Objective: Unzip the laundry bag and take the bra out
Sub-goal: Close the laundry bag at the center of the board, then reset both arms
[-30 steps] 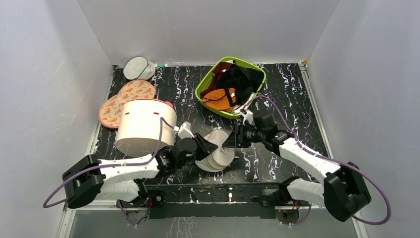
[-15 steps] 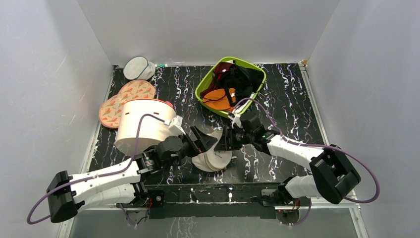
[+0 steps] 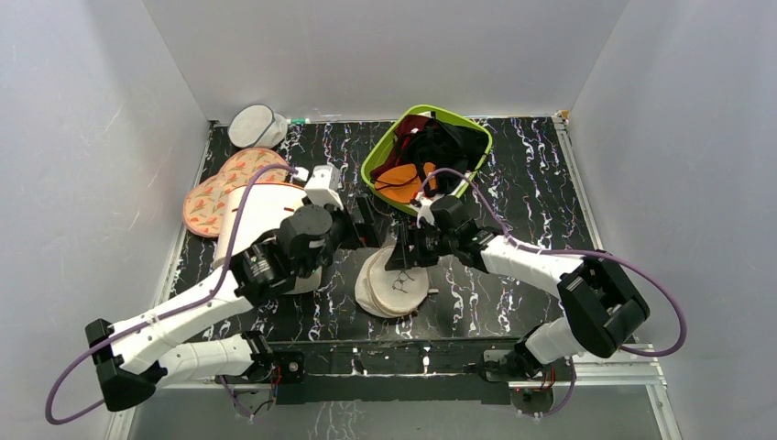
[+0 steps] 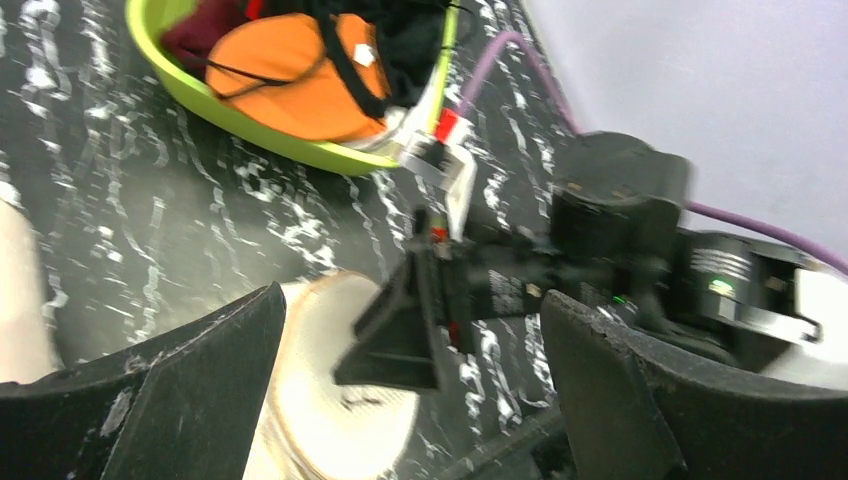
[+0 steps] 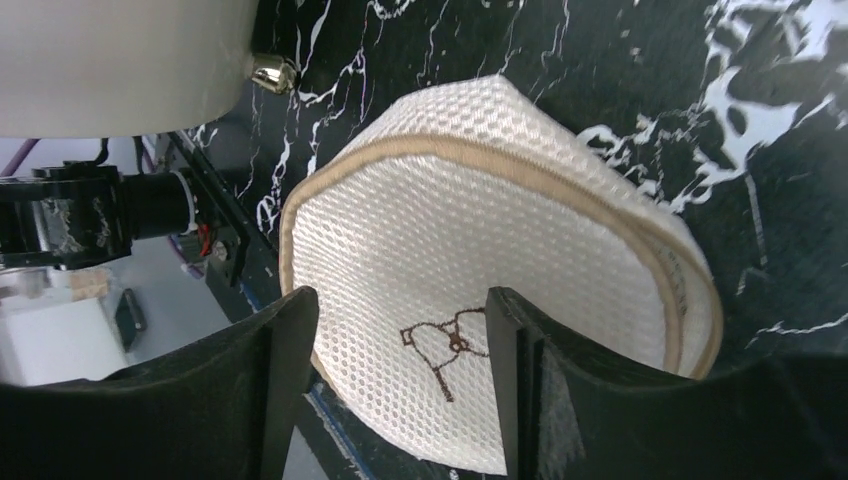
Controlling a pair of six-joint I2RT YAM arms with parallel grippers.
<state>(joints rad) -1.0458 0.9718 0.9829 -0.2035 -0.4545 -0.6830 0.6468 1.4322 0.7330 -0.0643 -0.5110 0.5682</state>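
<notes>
Your left jaws have let go and stand wide apart; the laundry bag now lies flat on the desk under your parted right jaws. The bra is in the basket, so you're probably finished.

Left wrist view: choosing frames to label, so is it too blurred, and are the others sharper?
Left wrist: motion-smeared, right arm and basket soft. Right wrist: sharp on the laundry bag mesh, fingers dark. Top external: crisp, evenly lit.

walls: plain pale grey, three sides | tabletop: black, white marbling
</notes>
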